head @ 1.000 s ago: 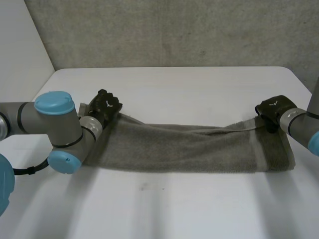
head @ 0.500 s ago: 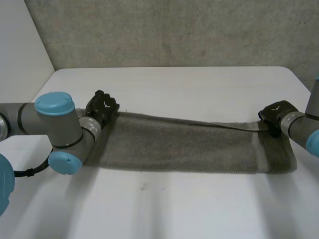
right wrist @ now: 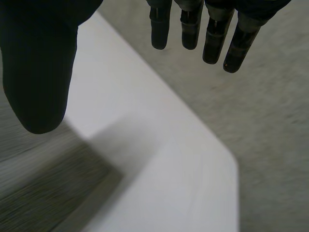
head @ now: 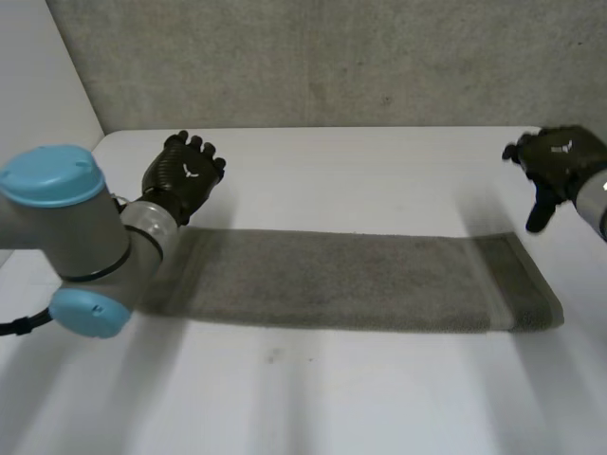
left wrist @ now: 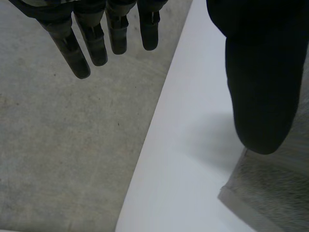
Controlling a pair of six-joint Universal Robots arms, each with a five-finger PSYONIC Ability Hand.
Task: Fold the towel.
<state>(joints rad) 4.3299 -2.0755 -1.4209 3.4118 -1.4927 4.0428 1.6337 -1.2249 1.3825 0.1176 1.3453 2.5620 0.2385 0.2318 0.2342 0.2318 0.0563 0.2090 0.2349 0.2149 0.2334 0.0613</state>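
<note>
The grey towel (head: 351,280) is lying flat; the left hand (head: 185,175) at its 10 o'clock and the right hand (head: 560,161) at 2 o'clock are hovering, fingers (left wrist: 72,54) apart

Left hand (head: 185,175) and right hand (head: 555,161) are no longer gripping the far corners of the towel (head: 351,280). Both are lifting clear, fingers straightening out. Towel is now lying flat, with its raised far edge settling down.
</note>
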